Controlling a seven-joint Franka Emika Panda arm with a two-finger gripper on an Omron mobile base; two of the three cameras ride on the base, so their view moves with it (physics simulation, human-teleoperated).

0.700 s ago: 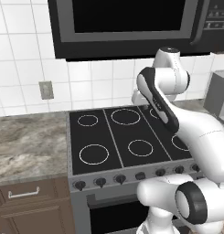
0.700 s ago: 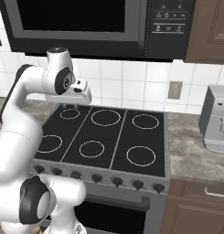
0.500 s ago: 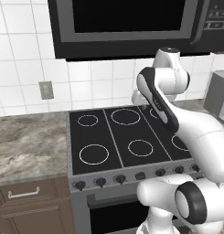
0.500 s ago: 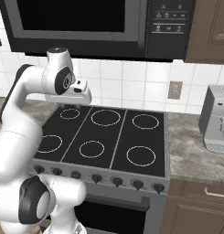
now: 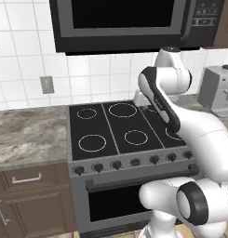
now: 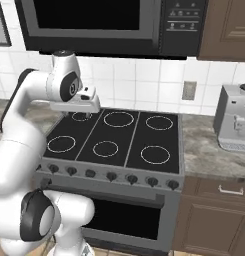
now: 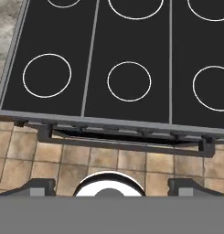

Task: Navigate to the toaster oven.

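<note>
Black cooktop of the range (image 6: pixel 114 140) dead ahead, microwave (image 5: pixel 120 23) above — driving step in hand, goal not reached. Toaster oven nowhere among these views; whereabouts impossible to tell. Pincer (image 7: pixel 111 185) hanging over the range front, tips well apart, released, grasping nothing. Next: probably roll the base sideways along the bench (image 6: pixel 209 150) and scan, past the grey coffee machine (image 6: pixel 234 117).
</note>
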